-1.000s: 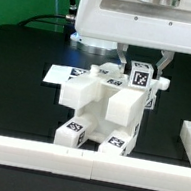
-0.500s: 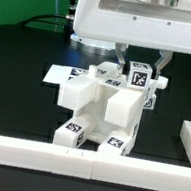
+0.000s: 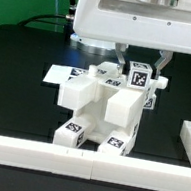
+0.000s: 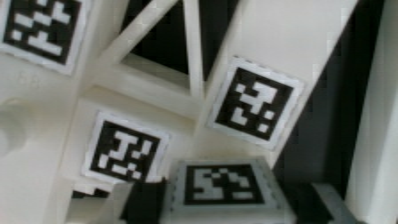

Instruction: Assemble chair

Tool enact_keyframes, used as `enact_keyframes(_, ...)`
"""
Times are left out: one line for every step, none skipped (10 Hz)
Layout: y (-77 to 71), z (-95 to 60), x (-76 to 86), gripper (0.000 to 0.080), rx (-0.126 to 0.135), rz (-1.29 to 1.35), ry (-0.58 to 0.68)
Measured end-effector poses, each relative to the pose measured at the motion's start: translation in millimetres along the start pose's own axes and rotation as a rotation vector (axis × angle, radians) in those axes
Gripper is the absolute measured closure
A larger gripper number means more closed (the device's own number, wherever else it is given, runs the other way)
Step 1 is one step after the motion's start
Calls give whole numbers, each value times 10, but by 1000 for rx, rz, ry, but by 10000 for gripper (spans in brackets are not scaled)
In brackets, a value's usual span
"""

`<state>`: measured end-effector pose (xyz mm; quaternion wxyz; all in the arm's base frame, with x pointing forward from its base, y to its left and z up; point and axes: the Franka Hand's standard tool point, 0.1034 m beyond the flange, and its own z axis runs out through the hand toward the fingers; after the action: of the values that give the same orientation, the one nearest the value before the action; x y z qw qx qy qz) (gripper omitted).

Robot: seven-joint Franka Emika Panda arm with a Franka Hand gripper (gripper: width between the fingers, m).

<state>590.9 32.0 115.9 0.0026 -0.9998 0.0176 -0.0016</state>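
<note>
Straddling one chair (image 3: 103,110), one gripper (image 3: 145,62); clenched or released: clenched.

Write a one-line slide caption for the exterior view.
The pincer at the top of the part-built white chunky plastic chair, black-and-white tagged, on a black table beside the thin white marker board.

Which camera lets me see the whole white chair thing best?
The exterior view. There the chair shows whole, on the black table. The wrist view is too close: it shows only blurry bits of the white pieces and some of their square tags.
</note>
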Motion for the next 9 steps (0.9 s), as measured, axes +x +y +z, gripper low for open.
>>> enact_keyframes(-2, 0, 0, 511, 1, 13, 0)
enact_keyframes(-5, 0, 0, 511, 2, 77, 0)
enact_keyframes(-8, 0, 0, 511, 2, 126, 0)
enact_keyframes(-13, 1, 0, 511, 3, 197, 0)
enact_keyframes(-17, 1, 0, 511, 3, 251, 0)
enact_keyframes(-21, 0, 1, 511, 3, 326, 1)
enact_keyframes(-25, 0, 1, 511, 3, 382, 1)
enact_keyframes(-31, 1, 0, 511, 4, 443, 0)
enact_keyframes(-36, 1, 0, 511, 5, 511, 0)
